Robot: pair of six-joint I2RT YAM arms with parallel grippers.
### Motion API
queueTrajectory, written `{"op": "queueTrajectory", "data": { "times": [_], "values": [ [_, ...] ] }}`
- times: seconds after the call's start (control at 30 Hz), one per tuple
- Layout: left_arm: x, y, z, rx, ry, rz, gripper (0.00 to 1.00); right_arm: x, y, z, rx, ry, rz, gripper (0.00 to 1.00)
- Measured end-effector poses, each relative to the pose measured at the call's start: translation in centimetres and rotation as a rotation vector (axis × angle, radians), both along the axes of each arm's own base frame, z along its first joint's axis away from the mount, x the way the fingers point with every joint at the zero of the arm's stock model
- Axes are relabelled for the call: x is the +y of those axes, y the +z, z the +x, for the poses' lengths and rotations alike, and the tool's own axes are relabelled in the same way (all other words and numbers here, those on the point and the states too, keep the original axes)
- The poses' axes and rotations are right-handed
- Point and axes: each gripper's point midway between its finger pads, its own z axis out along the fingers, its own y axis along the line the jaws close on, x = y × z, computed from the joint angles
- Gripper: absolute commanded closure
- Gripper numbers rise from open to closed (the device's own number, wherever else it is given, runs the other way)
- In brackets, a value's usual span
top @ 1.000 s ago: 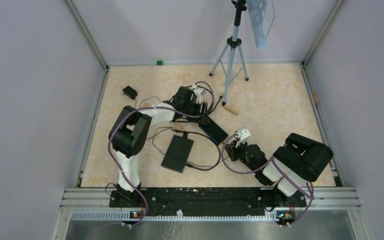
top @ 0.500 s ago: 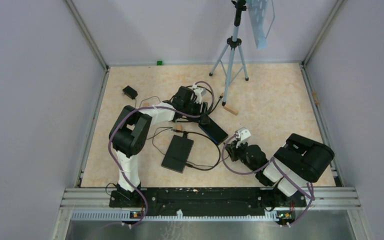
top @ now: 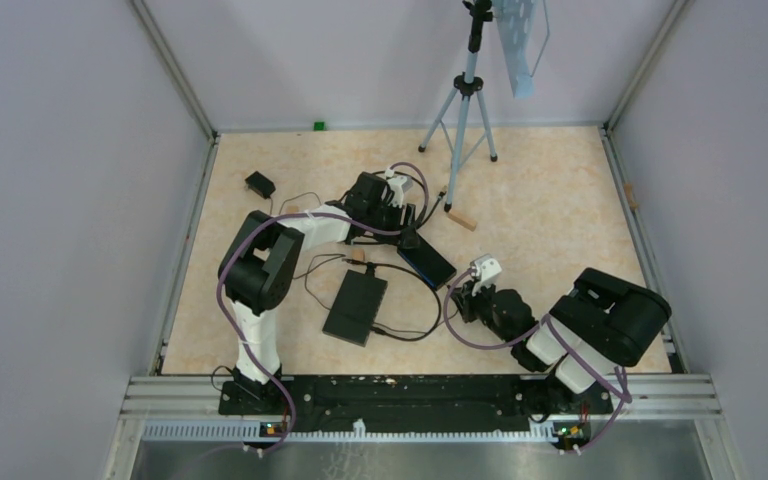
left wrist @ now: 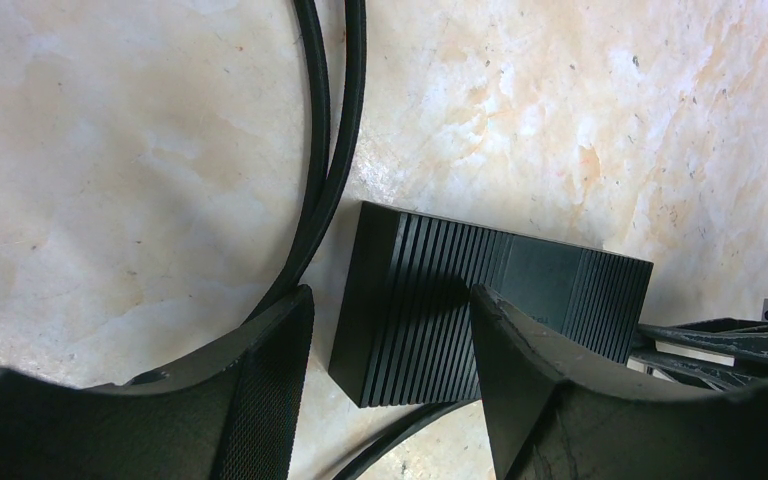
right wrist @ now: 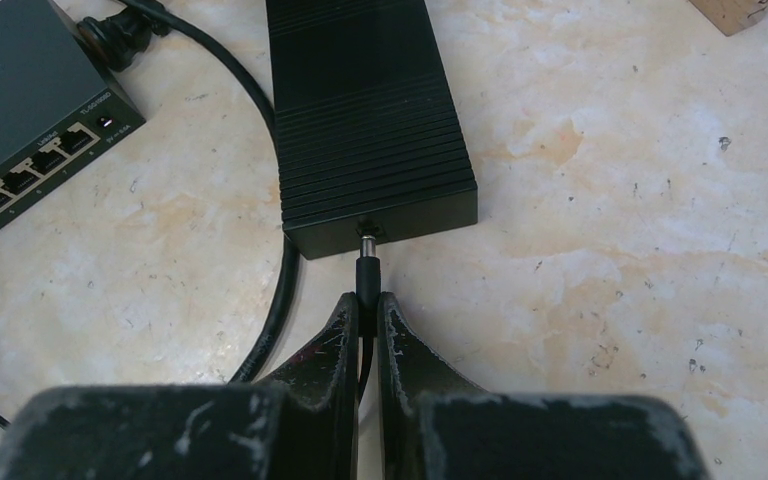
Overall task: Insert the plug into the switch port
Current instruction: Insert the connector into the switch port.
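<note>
Plug (right wrist: 367, 268) nearest, clamped by its black body in the right hand (right wrist: 365, 305), fingers squeezed together round it. Points straight at the socket (right wrist: 368, 232) in the near end face of the ribbed black box (right wrist: 365, 110), metal tip at the mouth; cannot tell how deep it sits. Probably gripped that far back to leave the tip free and keep the push in line with the port. Box flat on the counter (right wrist: 610, 200), long axis toward the pushing hand, so likely takes the thrust lengthwise.

Further out, left hand (left wrist: 390, 300) with fingers apart at the box's far end: one beside the end wall, the other over the ribbed top. Not visibly clamped; looks set as a backstop against sliding. Cannot confirm contact.

From the right wrist alone: tip and socket lined up, plus a grey network switch (right wrist: 30, 110) near the box's left side, with a row of ports and a lead's plug lying beside it. Hard to say which unit counts as the task's switch; aims at the ribbed one. From the left wrist alone: the braced end, with paired black cables (left wrist: 325, 150) curving past it. From above only: both arms meeting the box from opposite ends, and beyond them a tripod (top: 460, 110) near the back wall
</note>
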Motion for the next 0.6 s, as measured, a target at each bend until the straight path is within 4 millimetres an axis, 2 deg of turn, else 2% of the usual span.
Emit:
{"op": "queueTrajectory", "data": {
  "times": [0.6],
  "values": [
    [-0.25,-0.04,0.11,-0.006,-0.006,-0.009,0.35,0.15,-0.35,0.29,0.005,-0.006,-0.007,1.00]
  ]
}}
